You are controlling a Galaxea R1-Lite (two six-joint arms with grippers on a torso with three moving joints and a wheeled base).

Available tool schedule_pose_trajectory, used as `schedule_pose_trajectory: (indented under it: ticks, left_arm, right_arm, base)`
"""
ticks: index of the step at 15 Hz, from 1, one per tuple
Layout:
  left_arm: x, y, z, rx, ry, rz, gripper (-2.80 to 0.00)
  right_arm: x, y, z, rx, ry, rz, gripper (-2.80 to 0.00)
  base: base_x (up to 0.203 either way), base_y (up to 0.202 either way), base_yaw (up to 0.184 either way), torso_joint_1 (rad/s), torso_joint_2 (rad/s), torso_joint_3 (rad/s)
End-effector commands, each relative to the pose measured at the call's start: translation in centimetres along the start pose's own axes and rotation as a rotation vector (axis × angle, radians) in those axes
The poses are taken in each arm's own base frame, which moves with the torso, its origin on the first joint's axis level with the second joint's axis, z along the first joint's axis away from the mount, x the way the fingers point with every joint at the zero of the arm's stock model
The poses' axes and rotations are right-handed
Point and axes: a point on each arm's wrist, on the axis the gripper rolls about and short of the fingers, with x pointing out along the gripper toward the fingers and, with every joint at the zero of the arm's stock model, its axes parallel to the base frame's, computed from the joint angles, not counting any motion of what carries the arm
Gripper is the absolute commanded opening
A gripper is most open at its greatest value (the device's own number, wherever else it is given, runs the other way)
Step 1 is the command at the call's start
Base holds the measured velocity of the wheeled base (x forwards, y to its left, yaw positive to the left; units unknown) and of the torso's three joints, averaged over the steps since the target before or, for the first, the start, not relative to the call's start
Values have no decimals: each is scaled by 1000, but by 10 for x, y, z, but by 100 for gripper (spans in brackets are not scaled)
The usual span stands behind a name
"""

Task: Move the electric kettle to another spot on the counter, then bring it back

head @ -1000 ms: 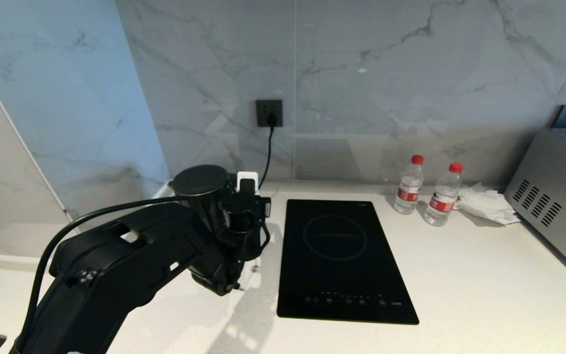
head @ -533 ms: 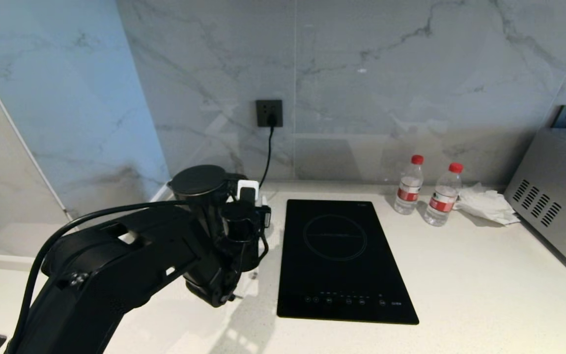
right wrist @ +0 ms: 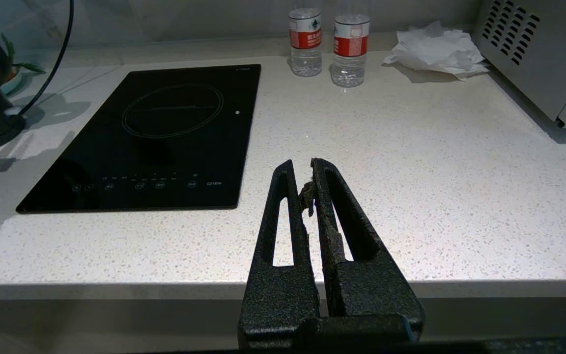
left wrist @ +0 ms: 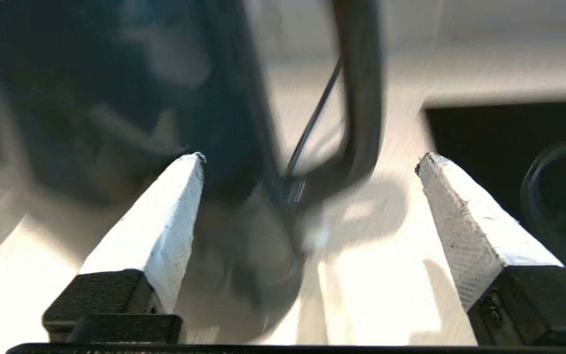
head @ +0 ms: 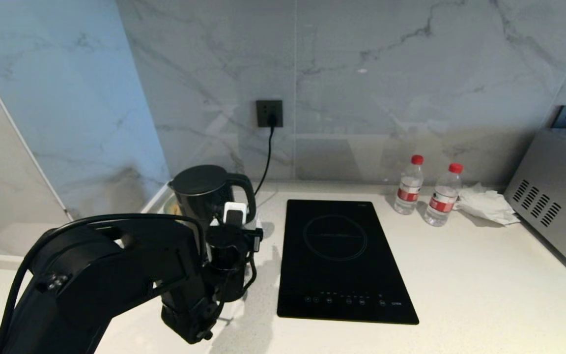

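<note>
The electric kettle (head: pixel 208 192) stands upright on the bench (head: pixel 469 290) at centre-left of the frame, left of the hob (head: pixel 342 258); the left gripper (left wrist: pixel 310 162) sits before its handle, jaws spread wide, holding nothing; the right gripper (right wrist: pixel 302 169) hangs at the bench's front edge, jaws closed.

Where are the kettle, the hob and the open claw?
electric kettle (head: pixel 199 179), head view, on its flat lid.
induction hob (head: pixel 342 255), head view, on the black glass.
left claw (left wrist: pixel 310 162), left wrist view, midway between its white fingertips.
</note>
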Motion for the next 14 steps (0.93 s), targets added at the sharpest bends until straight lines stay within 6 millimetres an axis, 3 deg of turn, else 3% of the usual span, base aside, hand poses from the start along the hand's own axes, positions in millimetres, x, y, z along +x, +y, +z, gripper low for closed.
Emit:
schedule_pose_trajectory:
  ticks: [1, 4, 7, 11, 14]
  left_arm:
    - [-20, -10, -9, 12, 37, -50, 0]
    - [-45, -40, -15, -5, 47, -146, 0]
    - [-54, -69, -33, 10, 55, -197, 0]
    - [-47, -104, -52, 12, 52, -109, 0]
    - [-38, -115, -44, -66, 69, -79, 0]
  right_arm:
    - [0, 0, 0, 1, 1, 0, -280]
    - [0, 0, 0, 1, 1, 0, -280]
    - [0, 0, 0, 0, 1, 0, -280]
    - [0, 0, 0, 1, 1, 0, -280]
    - [0, 0, 0, 1, 2, 0, -280]
  base:
    - [0, 0, 0, 0, 0, 0]
    - [0, 0, 0, 0, 0, 0]
    - [0, 0, 0, 0, 0, 0]
    - [0, 0, 0, 0, 0, 0]
    - [0, 0, 0, 0, 0, 0]
